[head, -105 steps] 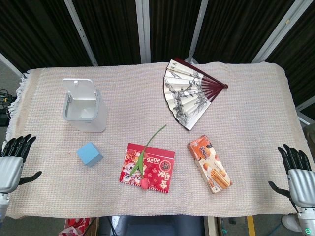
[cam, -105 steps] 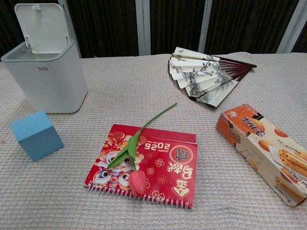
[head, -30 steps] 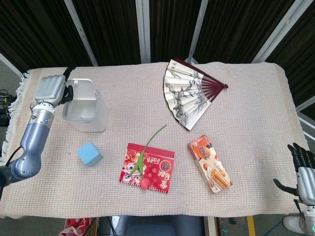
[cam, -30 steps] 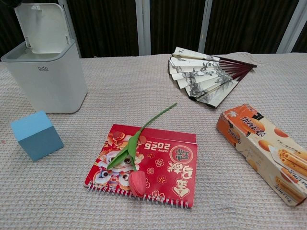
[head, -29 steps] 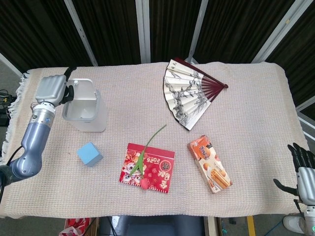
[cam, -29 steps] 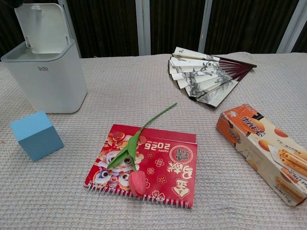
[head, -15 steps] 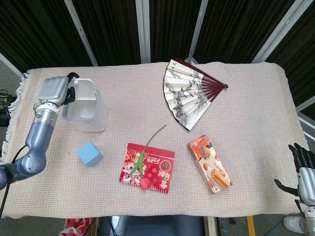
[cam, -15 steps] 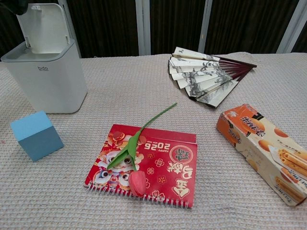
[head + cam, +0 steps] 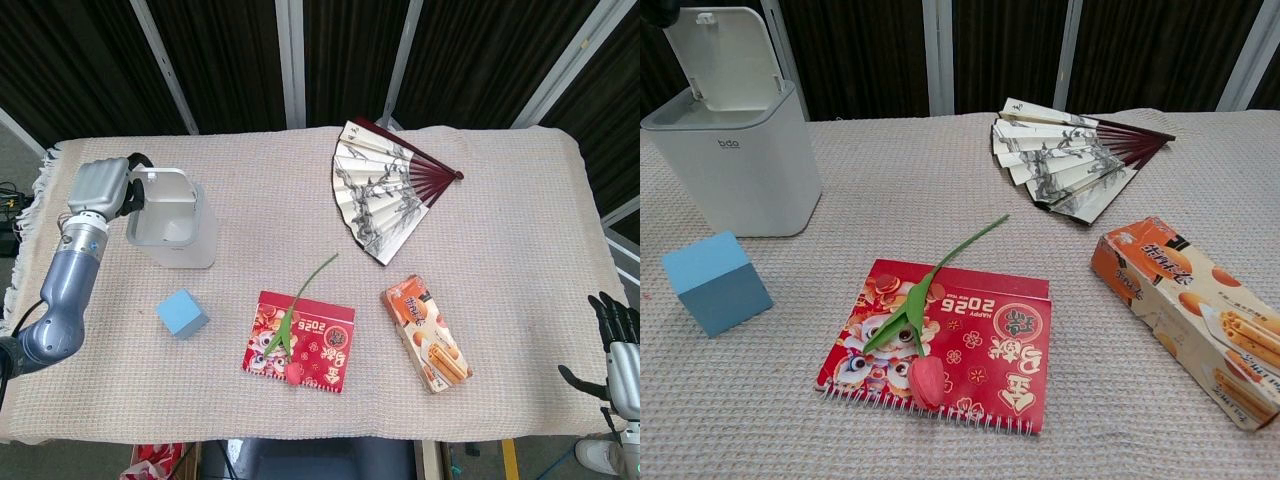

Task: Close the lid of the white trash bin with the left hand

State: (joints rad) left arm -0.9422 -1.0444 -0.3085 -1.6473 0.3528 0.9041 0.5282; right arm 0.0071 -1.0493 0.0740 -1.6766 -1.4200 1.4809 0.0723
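The white trash bin (image 9: 182,232) stands at the table's left, its lid (image 9: 167,189) raised at the back. The chest view shows the lid (image 9: 725,55) upright over the bin body (image 9: 735,165), leaning slightly. My left hand (image 9: 98,188) is against the bin's left rear, back facing the camera, and its dark fingers (image 9: 132,161) reach the lid's top corner. In the chest view only dark fingertips (image 9: 658,10) show, at the lid's upper left. My right hand (image 9: 620,350) hangs off the table's front right corner with its fingers spread, holding nothing.
A blue cube (image 9: 181,313) sits in front of the bin. A red notebook (image 9: 300,341) with a tulip (image 9: 293,368) on it lies at centre front. A snack box (image 9: 427,334) lies to the right and a paper fan (image 9: 380,190) lies open at the back.
My left hand rose from the front left table edge to the bin's lid. In the last half second it shifted slightly left and the lid leaned a little. The right hand barely moved.
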